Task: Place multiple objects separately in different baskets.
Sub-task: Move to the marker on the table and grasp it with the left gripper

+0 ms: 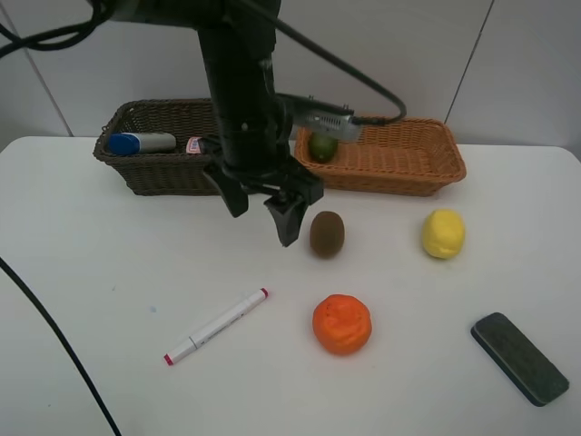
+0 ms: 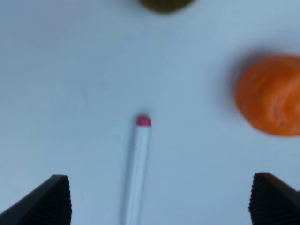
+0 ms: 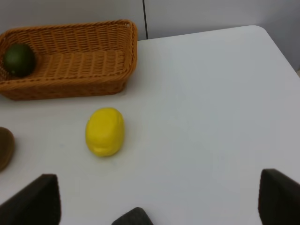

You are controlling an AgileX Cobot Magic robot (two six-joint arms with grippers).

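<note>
White tabletop (image 1: 91,272) under a plain white wall is your whole workspace. The white marker (image 1: 216,326) lies flat on it, well short of both baskets. Your left gripper (image 1: 263,213) hangs above the table with its jaws spread fully and nothing in them. Its wrist view shows the marker's red end running up between the two fingertips. I judge the step in hand to be the approach to that marker. Your next move calls for a descent almost to the surface, jaws set across the thin barrel, then a close. The orange (image 1: 341,323) sits just beside that path, so keep clear of it. The brown kiwi (image 1: 327,233), yellow lemon (image 1: 443,233) and dark eraser block (image 1: 519,357) also wait loose on the table. Your right gripper (image 3: 157,199) is wide apart and empty too. The dark brown basket (image 1: 154,173) holds the blue-capped bottle (image 1: 141,143) and the small pink bottle (image 1: 193,144). The light tan basket (image 1: 399,173) holds only the green lime (image 1: 322,145).
</note>
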